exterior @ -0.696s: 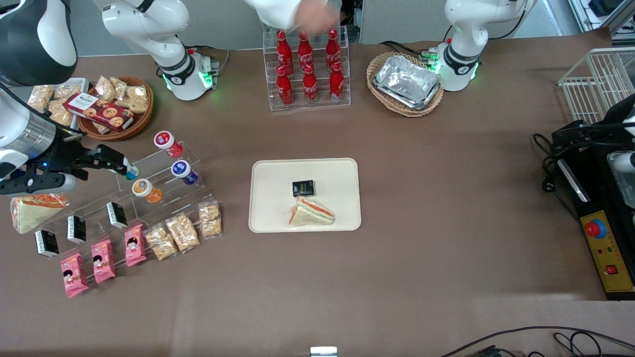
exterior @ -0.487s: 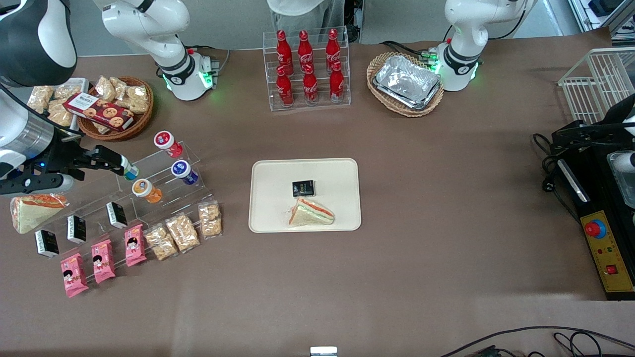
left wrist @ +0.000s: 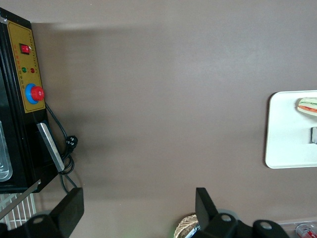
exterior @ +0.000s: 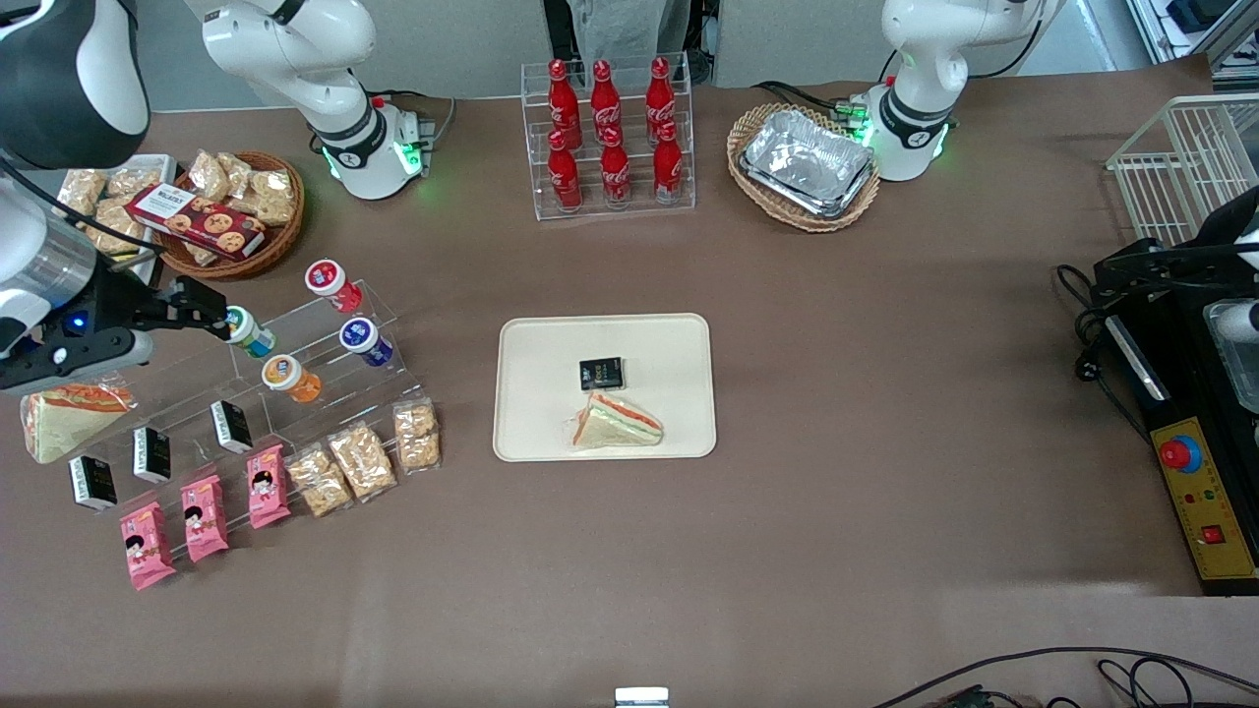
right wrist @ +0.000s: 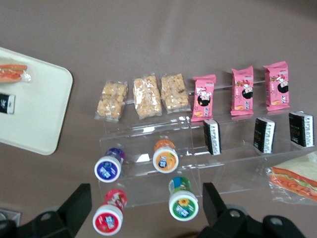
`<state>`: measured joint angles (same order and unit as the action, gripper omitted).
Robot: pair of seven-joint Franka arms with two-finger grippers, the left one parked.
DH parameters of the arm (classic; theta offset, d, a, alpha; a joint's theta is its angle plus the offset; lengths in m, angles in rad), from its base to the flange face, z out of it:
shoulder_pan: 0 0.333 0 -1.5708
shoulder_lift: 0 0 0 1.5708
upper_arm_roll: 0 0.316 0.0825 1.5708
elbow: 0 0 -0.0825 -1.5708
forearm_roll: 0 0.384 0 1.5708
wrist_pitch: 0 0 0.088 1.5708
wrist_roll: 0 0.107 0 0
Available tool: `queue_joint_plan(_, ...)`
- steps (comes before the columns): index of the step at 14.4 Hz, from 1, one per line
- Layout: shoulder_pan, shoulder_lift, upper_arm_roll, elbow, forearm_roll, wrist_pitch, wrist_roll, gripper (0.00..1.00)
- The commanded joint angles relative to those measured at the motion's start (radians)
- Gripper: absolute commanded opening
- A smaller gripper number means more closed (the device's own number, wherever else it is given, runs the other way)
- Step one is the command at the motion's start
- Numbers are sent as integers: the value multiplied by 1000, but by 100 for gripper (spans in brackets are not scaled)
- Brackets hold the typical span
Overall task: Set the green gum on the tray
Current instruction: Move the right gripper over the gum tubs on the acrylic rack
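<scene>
The green gum (exterior: pixel 246 331) stands on a clear stepped stand (exterior: pixel 325 393), its white, green-rimmed lid showing. It also shows in the right wrist view (right wrist: pixel 182 199). My right gripper (exterior: pixel 197 307) hovers just beside it, toward the working arm's end, open and empty. In the right wrist view the gripper (right wrist: pixel 146 198) spans wide, with the green gum close to one finger (right wrist: pixel 214 202) and a red gum (right wrist: pixel 110 214) nearer the other. The cream tray (exterior: pixel 536 393) lies mid-table, holding a black packet (exterior: pixel 601 373) and a sandwich (exterior: pixel 618 423).
An orange gum (exterior: pixel 289 378), a blue-lidded gum (exterior: pixel 364 339) and the red gum (exterior: pixel 331 281) share the stand. Black packets, pink snack packs (exterior: pixel 202 516) and cereal bars lie nearer the camera. A snack basket (exterior: pixel 231 211), a cola rack (exterior: pixel 610 138) and a foil-tray basket (exterior: pixel 807 165) stand farther back.
My gripper has drawn back from over the green gum toward the working arm's end, so the lid now shows. The person's hand above the cola rack has gone.
</scene>
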<state>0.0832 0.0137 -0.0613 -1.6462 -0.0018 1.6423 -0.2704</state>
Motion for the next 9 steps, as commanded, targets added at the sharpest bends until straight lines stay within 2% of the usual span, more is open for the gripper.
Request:
queue_joint_plan(1,-13,-81,-18,-6,-7,-96,-55,100)
queue_joint_plan(6,-14,-188,-75,-66,-3,-173,-64,100)
queue_joint_plan(9,-17,-247,-90,-156,-3,-154,-113,100)
